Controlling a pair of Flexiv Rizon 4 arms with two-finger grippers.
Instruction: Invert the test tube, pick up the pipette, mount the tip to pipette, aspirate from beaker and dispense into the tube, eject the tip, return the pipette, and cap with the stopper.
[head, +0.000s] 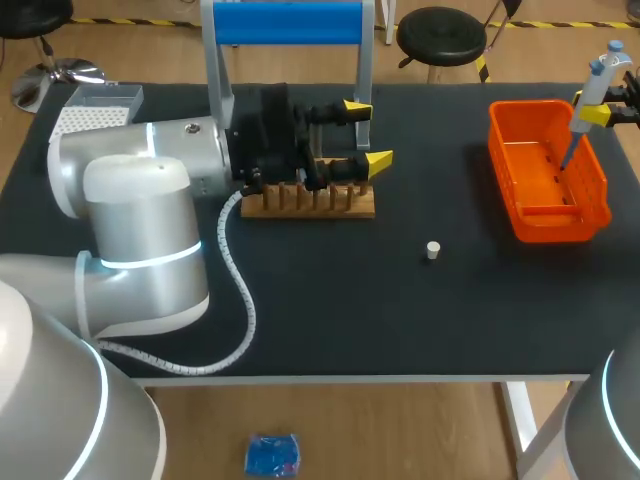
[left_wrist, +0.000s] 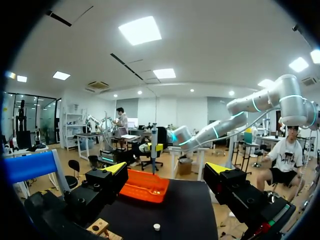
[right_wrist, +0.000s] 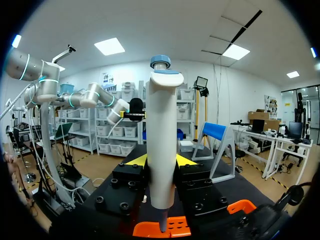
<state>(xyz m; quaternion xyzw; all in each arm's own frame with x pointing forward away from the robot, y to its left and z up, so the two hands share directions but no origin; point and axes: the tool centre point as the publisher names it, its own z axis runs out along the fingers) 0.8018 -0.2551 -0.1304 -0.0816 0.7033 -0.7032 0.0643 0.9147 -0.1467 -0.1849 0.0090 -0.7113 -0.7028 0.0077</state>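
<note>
Right gripper (head: 592, 112) clamps the pipette (head: 598, 80) upright over the far right corner of the orange basket (head: 503, 175), both yellow-tipped fingers pressed against the barrel from opposite sides. The pipette has a pale grey-white body, a blue plunger button at its crown and a hooked rest just under it. Its thin lower end points straight down into the basket, and whether a tip sits on that end cannot be made out. Well to the basket's left, the left gripper (head: 367, 134) hangs with its fingers spread wide and nothing between them, high above a wooden tube rack (head: 308, 205). A small white stopper (head: 432, 250) stands alone on the black table (head: 330, 310), off the basket's near left corner and apart from it. Behind the rack, farther from the basket, rises a blue-topped stand (head: 290, 22). A white tip box (head: 95, 115) sits farthest of all from the basket, at the table's far left corner
</note>
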